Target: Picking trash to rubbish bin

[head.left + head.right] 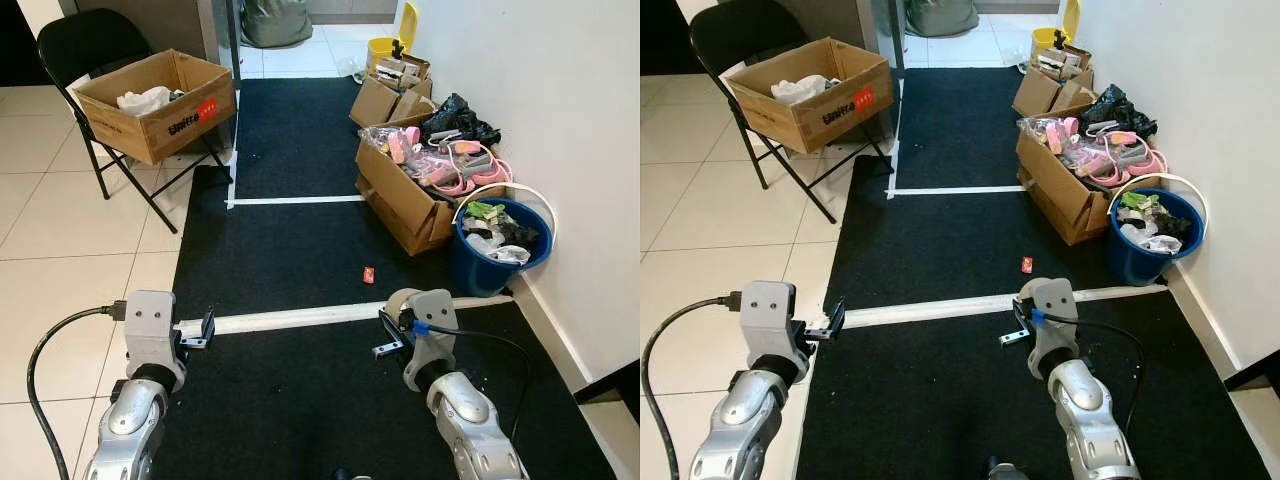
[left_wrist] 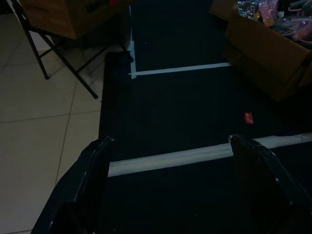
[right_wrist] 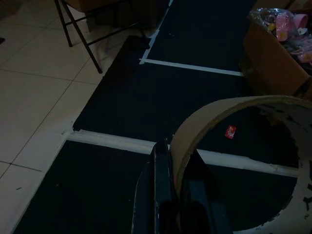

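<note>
Two silver jointed arms with boxy grey wrists, thick black cables, and black-fingered pincers, left pincer (image 1: 207, 328) and right pincer (image 1: 385, 335).

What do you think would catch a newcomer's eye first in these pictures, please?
Probably the right gripper, held low over the black mat and shut on a cardboard tape ring. Next, the blue bin full of rubbish against the white wall, beside an open cardboard box crammed with pink items. A small red wrapper lies alone on the mat, while the left gripper hangs open.
</note>
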### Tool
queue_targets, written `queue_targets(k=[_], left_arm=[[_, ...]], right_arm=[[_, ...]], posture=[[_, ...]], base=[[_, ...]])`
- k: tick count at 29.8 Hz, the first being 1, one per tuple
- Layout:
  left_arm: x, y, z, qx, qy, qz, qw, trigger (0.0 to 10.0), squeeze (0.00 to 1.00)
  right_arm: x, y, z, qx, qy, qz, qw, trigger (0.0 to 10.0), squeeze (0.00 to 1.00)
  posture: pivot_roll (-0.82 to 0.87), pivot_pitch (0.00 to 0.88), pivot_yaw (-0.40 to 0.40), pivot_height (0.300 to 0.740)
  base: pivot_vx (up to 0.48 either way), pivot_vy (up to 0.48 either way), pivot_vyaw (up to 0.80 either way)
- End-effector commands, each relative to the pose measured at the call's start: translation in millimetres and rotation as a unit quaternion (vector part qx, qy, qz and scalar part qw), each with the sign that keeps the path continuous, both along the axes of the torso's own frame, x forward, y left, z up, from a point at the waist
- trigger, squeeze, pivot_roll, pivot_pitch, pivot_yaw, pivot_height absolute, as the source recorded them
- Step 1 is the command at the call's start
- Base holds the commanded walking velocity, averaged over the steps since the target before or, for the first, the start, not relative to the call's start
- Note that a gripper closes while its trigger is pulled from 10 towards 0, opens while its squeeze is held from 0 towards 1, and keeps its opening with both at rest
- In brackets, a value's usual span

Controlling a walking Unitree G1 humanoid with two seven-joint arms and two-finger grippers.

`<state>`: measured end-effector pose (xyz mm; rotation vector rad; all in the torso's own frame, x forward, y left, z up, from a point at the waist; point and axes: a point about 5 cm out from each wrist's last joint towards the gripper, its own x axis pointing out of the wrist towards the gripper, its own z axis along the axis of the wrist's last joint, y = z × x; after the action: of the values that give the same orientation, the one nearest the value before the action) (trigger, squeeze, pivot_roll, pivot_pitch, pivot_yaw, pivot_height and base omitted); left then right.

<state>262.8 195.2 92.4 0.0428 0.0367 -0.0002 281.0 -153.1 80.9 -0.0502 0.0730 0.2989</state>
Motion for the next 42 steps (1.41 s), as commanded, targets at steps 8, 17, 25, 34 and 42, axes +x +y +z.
queue_targets(k=[8, 17, 25, 34, 42], left_arm=[[-0.8, -0.3, -3.4, 0.000, 0.004, 0.000, 1.000, 10.0, 0.00], [2.3, -2.1, -1.7, 0.002, 0.000, -0.003, 1.000, 10.0, 0.00], [2.1, -0.4, -1.2, 0.002, -0.001, 0.001, 1.000, 10.0, 0.00], [2.5, 0.8, 0.0, 0.002, -0.003, 0.003, 1.000, 10.0, 0.00], [2.8, -0.6, -0.1, 0.002, -0.003, 0.001, 1.000, 10.0, 0.00]], right_arm=[[-0.1, 1.8, -3.8, 0.009, 0.003, 0.001, 1.000, 10.0, 0.00], [1.1, 0.6, -4.8, 0.006, 0.003, 0.000, 1.000, 10.0, 0.00], [1.5, 1.3, -5.2, 0.007, 0.004, 0.001, 1.000, 10.0, 0.00], [3.8, -3.2, -5.8, 0.004, 0.004, -0.020, 1.000, 10.0, 0.00], [2.2, -2.1, -6.2, 0.005, 0.003, -0.013, 1.000, 10.0, 0.00]], posture=[[0.00, 0.142, -0.007, 0.740], [0.00, 0.140, -0.007, 0.740], [0.01, 0.139, -0.011, 0.740], [0.01, 0.141, -0.012, 0.740], [0.00, 0.143, -0.010, 0.740]], base=[[0.000, 0.000, 0.00], [0.000, 0.000, 0.00], [0.121, 0.000, 0.00], [0.246, 0.000, 0.00], [0.259, 0.000, 0.00]])
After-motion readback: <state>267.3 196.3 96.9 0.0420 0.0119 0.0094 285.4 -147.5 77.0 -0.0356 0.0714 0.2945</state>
